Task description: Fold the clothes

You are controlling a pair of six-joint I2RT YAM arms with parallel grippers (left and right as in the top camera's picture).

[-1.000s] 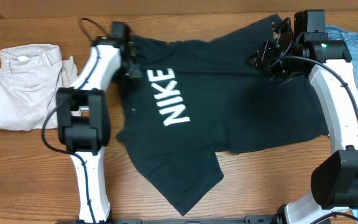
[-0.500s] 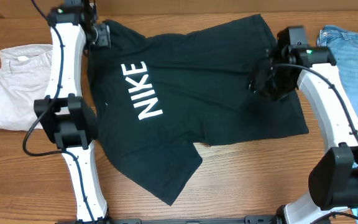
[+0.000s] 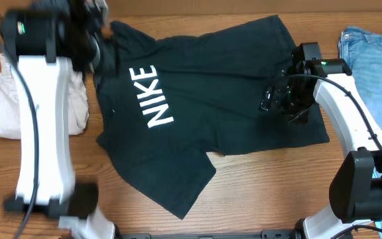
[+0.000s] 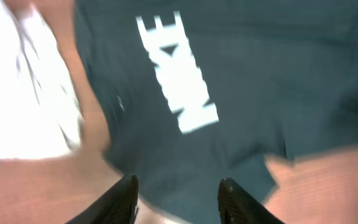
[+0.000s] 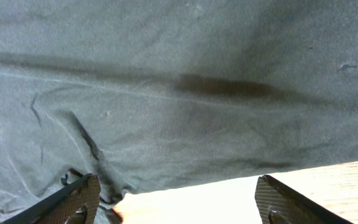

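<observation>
The black T-shirt (image 3: 231, 79) lies spread face up on the table, its white NIKE lettering (image 3: 150, 96) toward the left. In the left wrist view the T-shirt (image 4: 260, 81) is blurred and far below. My left gripper (image 3: 97, 30) is raised high above the shirt's upper left corner; in its own view the left gripper (image 4: 179, 180) is open with nothing between the fingers. My right gripper (image 3: 274, 99) hovers low over the shirt's right part. Seen from the wrist, the right gripper (image 5: 178, 180) is wide open above the T-shirt's (image 5: 185, 93) edge, holding nothing.
Pale beige trousers (image 3: 5, 106) lie folded at the table's left edge, partly under my raised left arm. Light-blue jeans (image 3: 373, 53) lie at the far right, beside my right arm. Bare wood (image 3: 277, 186) shows in front of the shirt.
The shirt has slid left and lies flatter. Both grippers have opened and let go of it. My left arm has risen high; my right gripper has shifted slightly over the shirt's right side.
</observation>
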